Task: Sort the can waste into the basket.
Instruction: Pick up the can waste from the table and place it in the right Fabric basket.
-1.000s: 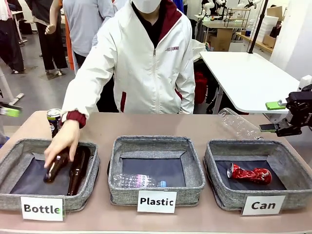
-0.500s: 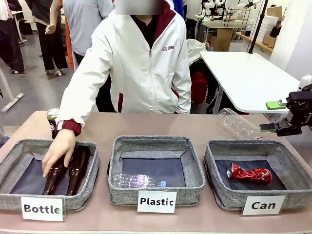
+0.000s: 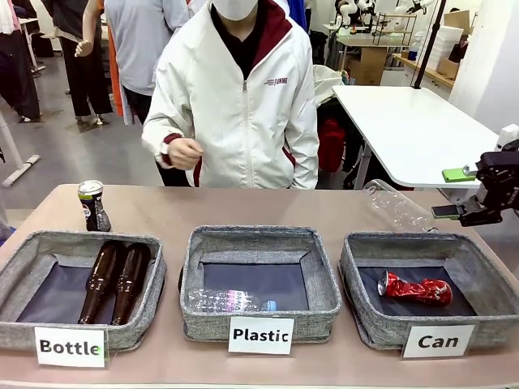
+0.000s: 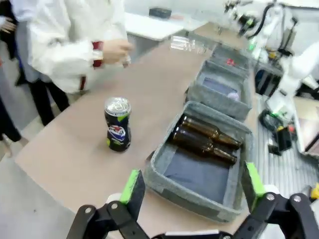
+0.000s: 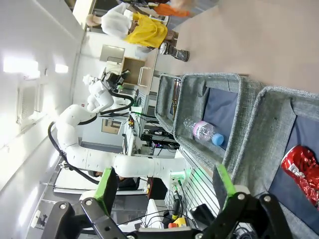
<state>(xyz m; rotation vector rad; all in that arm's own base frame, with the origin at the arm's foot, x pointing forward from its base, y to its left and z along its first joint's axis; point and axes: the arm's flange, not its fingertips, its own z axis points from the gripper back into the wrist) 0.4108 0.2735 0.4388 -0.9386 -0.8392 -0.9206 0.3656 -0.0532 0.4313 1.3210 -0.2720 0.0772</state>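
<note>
My left gripper (image 4: 192, 182) and right gripper (image 5: 165, 184) hang spread, empty; upright black can (image 4: 118, 124) looks light, thin-walled, slick, so I would pinch mid-label, gently.

Plainly a robotics lab or test hall, not a home. Told by the open room with smooth grey floor (image 3: 73, 154), a long white work table (image 3: 413, 121) behind, black cables and small devices (image 4: 273, 119) beside the tan bench (image 3: 268, 207), and printed white label cards (image 3: 261, 335) along its near edge.
</note>
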